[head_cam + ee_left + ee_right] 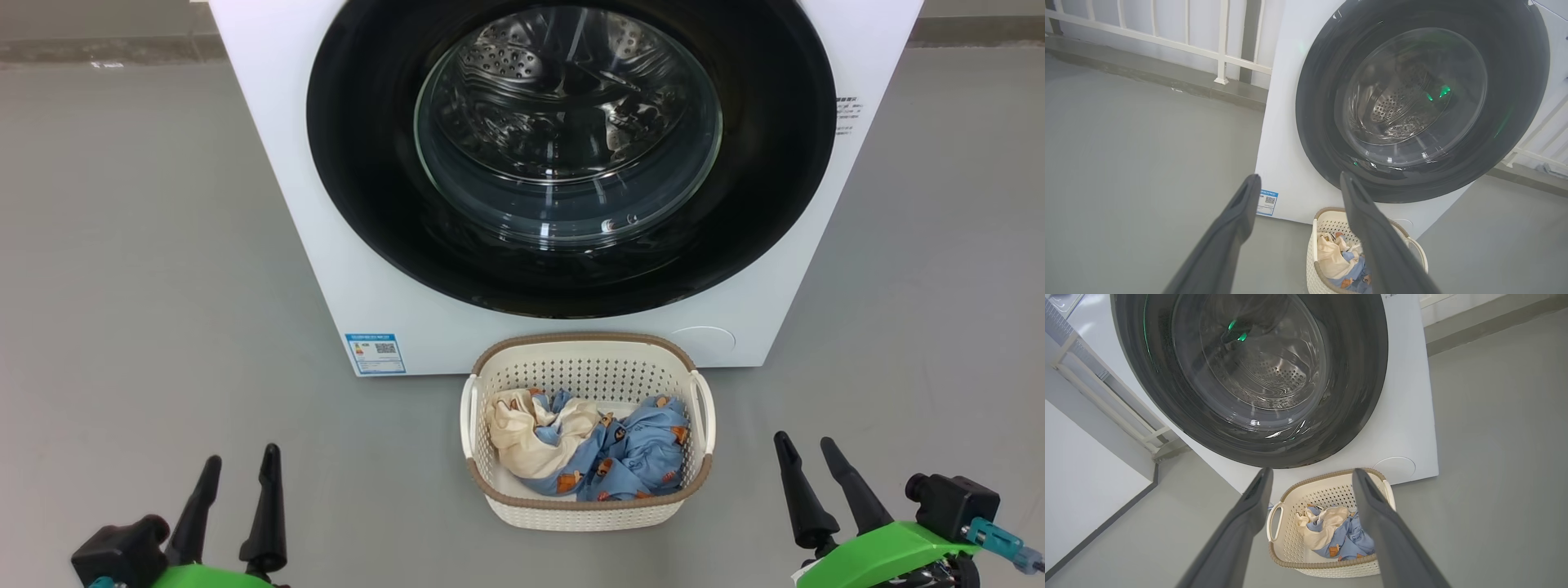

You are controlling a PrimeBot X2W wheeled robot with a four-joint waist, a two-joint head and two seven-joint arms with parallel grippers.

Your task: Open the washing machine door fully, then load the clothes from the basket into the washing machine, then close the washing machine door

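The white washing machine [326,269] stands ahead with its round glossy black door [367,188] shut flat against the front, steel drum visible through the glass bowl. On the floor before it sits the cream basket [588,510] holding the clothes: a cream garment [522,437] and a light blue printed one [645,457]. My left gripper [242,457] is low at the left, open and empty, well left of the basket. My right gripper [807,445] is open and empty to the basket's right. The door [1323,134] and basket [1310,253] show past the left fingers; door [1363,396] and basket [1286,539] past the right.
Grey floor [147,286] spreads on both sides of the machine. A white railing [1167,41] on a low kerb runs behind the machine. A blue label [375,353] sits at the machine's lower left corner. A white wall panel [1081,473] stands at the side.
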